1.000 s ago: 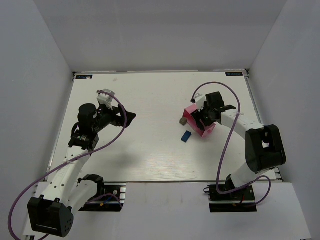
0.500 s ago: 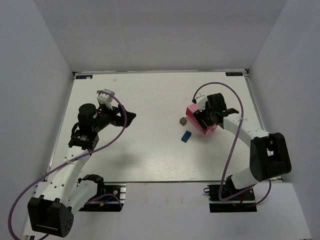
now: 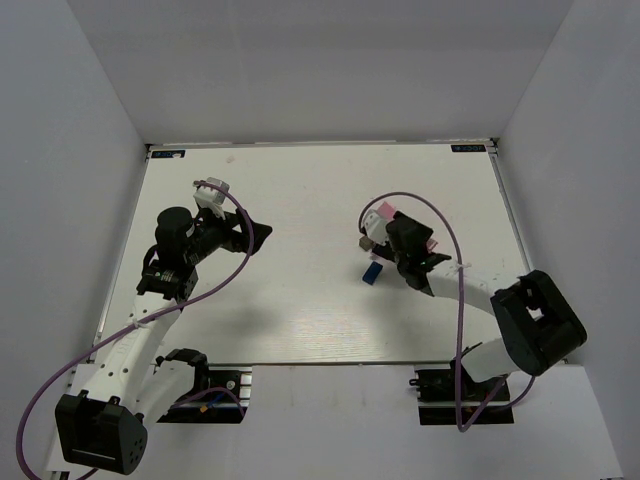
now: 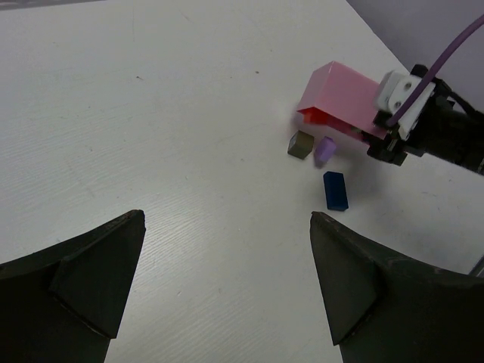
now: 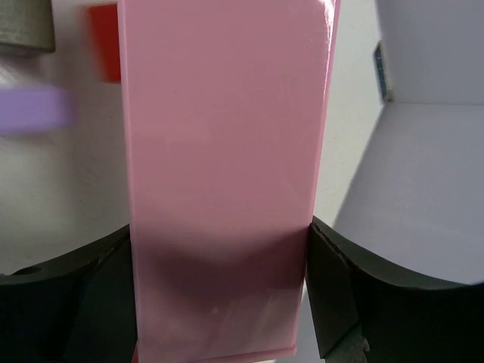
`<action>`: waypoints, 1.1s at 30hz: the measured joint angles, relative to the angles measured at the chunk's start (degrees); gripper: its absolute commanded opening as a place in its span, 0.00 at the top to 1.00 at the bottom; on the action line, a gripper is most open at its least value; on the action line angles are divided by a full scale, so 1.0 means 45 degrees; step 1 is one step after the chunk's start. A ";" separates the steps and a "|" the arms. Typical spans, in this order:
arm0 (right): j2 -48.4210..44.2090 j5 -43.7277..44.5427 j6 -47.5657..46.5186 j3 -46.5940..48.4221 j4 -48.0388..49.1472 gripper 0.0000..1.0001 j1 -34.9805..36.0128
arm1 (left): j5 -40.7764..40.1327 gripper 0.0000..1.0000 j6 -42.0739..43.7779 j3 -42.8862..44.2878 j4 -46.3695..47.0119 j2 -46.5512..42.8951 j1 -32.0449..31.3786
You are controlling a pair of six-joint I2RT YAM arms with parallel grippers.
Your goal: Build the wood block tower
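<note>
My right tool (image 5: 219,249) is closed on the pink tray (image 5: 227,136), one finger pressed to each long side, so the tray fills nearly all of the wrist view. From the left wrist camera the tray looks tilted, its lower end pointing toward the wood blocks. A red block (image 5: 104,41) shows right at that end, partly hidden by the tray's edge. Just beside it on the worktop (image 3: 290,190) lie the lilac block (image 4: 325,150) and the dark grey block (image 4: 301,144), close together; I cannot tell whether they touch. The blue block (image 4: 335,190) lies a little nearer me, apart from the pair. Each of these lies singly on the worktop, none on another. The cluster sits right of the middle, well apart from the far edge and the right edge. My left tool (image 4: 225,227) hangs over the left half with its fingers spread wide and nothing between them. It is well apart from the blocks, with plain white worktop between. Grey walls stand along the left, far and right edges.
</note>
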 measured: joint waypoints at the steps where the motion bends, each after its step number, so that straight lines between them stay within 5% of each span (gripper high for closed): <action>1: 0.0117 0.0442 -0.0384 -0.0301 0.0534 1.00 0.0262 | 0.0000 0.00 0.0000 0.0000 0.0010 0.0000 -0.0005; 12: 0.0976 0.3342 -0.3667 -0.1802 0.5644 1.00 0.2171 | 0.0000 0.00 0.0000 0.0000 0.0034 0.0000 0.0000; 33: 0.0189 -0.0199 0.1268 0.1054 -0.0724 1.00 0.1025 | 0.0000 0.00 0.0000 0.0000 0.0034 0.0000 0.0000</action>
